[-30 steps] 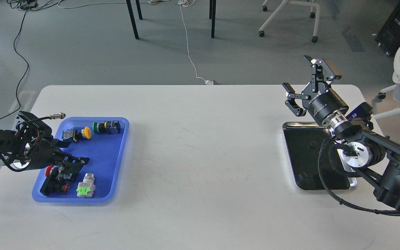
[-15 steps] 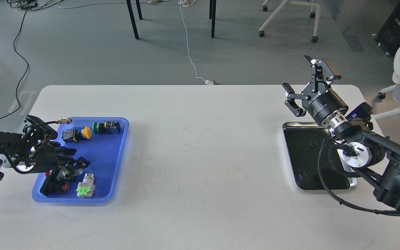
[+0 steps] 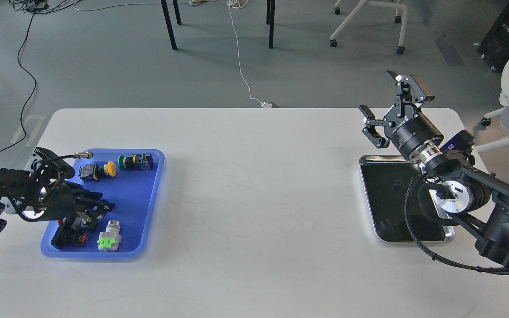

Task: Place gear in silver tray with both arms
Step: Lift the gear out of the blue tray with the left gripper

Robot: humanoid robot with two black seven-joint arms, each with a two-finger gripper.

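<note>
Mirror-dark polished metal silver tray (image 3: 368,194), glossy blue plastic tray (image 3: 148,207), matt white scuffed tabletop (image 3: 254,212).

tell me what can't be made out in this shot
- Head view: the left gripper is dark against the parts in the blue tray; open, shut or holding cannot be told.
- Head view: the right arm covers the silver tray's right side.
- Head view: the red-capped part is half hidden by that gripper.

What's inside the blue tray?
The blue tray holds push-button parts: one with a yellow cap, one green, a grey-and-green one. The left gripper covers a red-and-black piece, so part of it stays hidden.
</note>
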